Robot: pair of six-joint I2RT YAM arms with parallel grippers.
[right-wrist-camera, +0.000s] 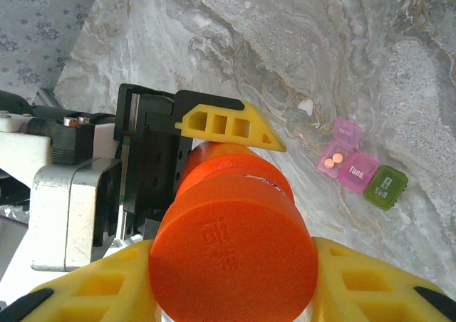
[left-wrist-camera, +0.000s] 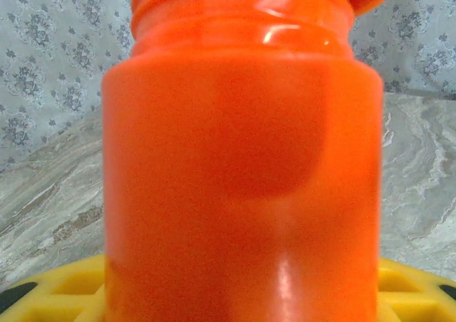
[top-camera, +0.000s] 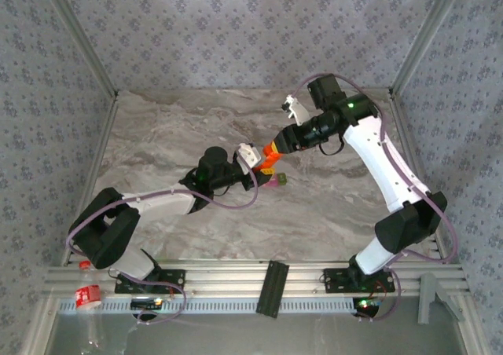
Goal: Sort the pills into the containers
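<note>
The containers (right-wrist-camera: 358, 170) lie flat on the desk (top-camera: 181, 127), a short joined strip of pink and olive-green compartments. In the right wrist view its long axis runs diagonally, pink end upper left and green end lower right. The end pink compartment stands open with two small orange pills (right-wrist-camera: 333, 159) inside; the other lids look closed. A small white speck (right-wrist-camera: 305, 107) sits on the desk near the strip, too small to identify.

The orange bottle (left-wrist-camera: 242, 179) is held off the desk between the two arms, just beside the strip on its far side. The left hand (top-camera: 255, 165) is clamped on the bottle's body, one yellow finger showing against its near side. The right hand (top-camera: 287, 140) appears closed on the cap (right-wrist-camera: 231, 254), fingers pressed to either side. The bottle's axis runs from one hand to the other.

Both hands are near the strip, and the left seems slightly nearer. Pouring would likely mean bringing the bottle's mouth toward the arm bases, over the open pink compartment
</note>
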